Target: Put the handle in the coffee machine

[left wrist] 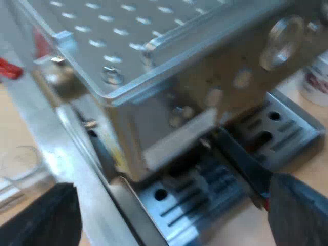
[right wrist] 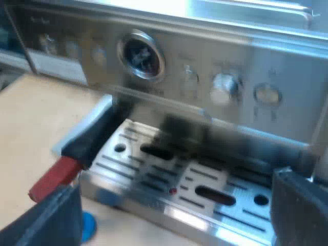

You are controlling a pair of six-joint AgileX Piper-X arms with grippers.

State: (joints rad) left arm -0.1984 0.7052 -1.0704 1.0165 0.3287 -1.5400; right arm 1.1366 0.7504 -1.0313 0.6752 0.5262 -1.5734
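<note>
The espresso machine (right wrist: pixel 225 56) shows its front panel with a round gauge (right wrist: pixel 141 55) and knobs. The holder's dark handle (right wrist: pixel 89 141) slants out from under the machine's front, over the drip tray (right wrist: pixel 205 179), and ends in red (right wrist: pixel 54 177). The holder's head is a dark blur under the panel; I cannot tell if it is locked in. My right gripper (right wrist: pixel 174 225) is open, facing the tray, one finger close to the red end. In the left wrist view the handle (left wrist: pixel 241 164) reaches toward one finger (left wrist: pixel 300 210) of my open left gripper (left wrist: pixel 174 220), beside the machine (left wrist: pixel 169 77).
A blue object (right wrist: pixel 88 225) lies on the wooden table near the tray's corner. A clear glass (left wrist: pixel 20 164) stands beside the machine. A white container with red print (left wrist: pixel 318 82) sits past the machine's far side. A small red part (left wrist: pixel 9 69) shows near the machine's top.
</note>
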